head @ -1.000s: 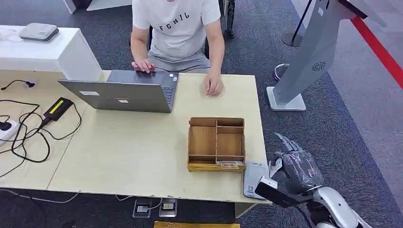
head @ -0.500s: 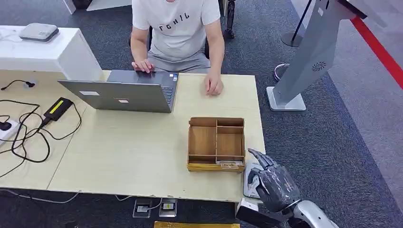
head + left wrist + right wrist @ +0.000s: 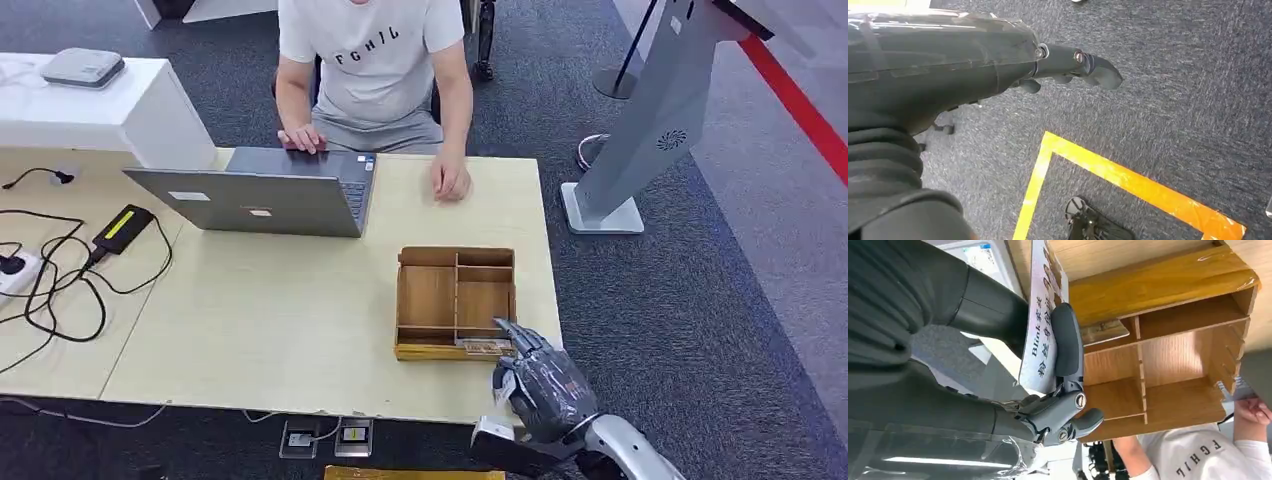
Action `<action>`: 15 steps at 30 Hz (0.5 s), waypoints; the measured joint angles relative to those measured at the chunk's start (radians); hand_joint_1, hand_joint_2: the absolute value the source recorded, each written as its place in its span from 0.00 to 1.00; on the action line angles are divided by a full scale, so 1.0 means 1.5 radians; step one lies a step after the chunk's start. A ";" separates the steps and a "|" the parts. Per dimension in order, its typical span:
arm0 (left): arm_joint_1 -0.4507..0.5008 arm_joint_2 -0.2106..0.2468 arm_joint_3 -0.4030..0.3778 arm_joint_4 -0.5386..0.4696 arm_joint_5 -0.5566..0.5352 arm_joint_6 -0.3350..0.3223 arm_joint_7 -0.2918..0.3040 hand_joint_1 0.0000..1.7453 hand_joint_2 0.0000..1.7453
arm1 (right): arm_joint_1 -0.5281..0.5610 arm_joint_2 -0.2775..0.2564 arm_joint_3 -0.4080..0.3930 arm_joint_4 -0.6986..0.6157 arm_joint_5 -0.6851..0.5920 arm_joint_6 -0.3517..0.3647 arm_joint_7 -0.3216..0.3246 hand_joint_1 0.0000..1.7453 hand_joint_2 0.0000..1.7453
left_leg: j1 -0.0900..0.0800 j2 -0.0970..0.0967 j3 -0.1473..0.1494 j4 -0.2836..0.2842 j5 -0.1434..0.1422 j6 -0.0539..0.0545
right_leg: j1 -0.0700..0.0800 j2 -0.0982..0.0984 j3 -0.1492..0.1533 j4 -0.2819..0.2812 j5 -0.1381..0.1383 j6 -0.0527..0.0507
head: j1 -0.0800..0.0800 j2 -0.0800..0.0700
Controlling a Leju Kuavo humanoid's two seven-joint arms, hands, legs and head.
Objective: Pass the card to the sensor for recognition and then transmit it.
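My right hand (image 3: pixel 541 385) hangs over the table's front right corner, just in front of the wooden box (image 3: pixel 456 300). In the right wrist view this hand (image 3: pixel 988 305) pinches a white card (image 3: pixel 1040 330) with printed text between its thumb (image 3: pixel 1068 340) and dark fingers. The card stands on edge beside the box (image 3: pixel 1158 340). The white sensor pad (image 3: pixel 979 257) with a blue label lies behind the hand. My left hand (image 3: pixel 973 55) hangs over the carpet, holding nothing, fingers apart.
A person sits at the far side with hands near an open laptop (image 3: pixel 255 198). Another card (image 3: pixel 481 346) lies in the box's front slot. Cables and a charger (image 3: pixel 122 228) cover the table's left. A grey kiosk stand (image 3: pixel 640 140) rises at the right.
My right hand has moved left from beside the table to above its front right corner, covering the white sensor pad. The person and the box have not moved.
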 joint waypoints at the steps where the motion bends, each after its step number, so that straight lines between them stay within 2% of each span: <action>1: 0.000 0.000 0.000 0.000 -0.001 0.000 0.000 0.00 0.00 | -0.004 0.003 0.000 0.007 -0.001 0.003 -0.003 1.00 1.00 | 0.000 0.000 0.000 0.000 0.000 0.000 | 0.000 0.000 0.000 0.000 0.000 0.000 | 0.000 0.000; 15: -0.001 0.000 0.000 0.000 -0.003 -0.001 -0.001 0.00 0.00 | -0.067 0.042 -0.006 0.105 -0.003 0.009 -0.031 1.00 1.00 | 0.000 0.000 0.000 0.000 0.000 0.000 | 0.000 0.001 0.000 0.000 0.000 0.000 | 0.000 0.000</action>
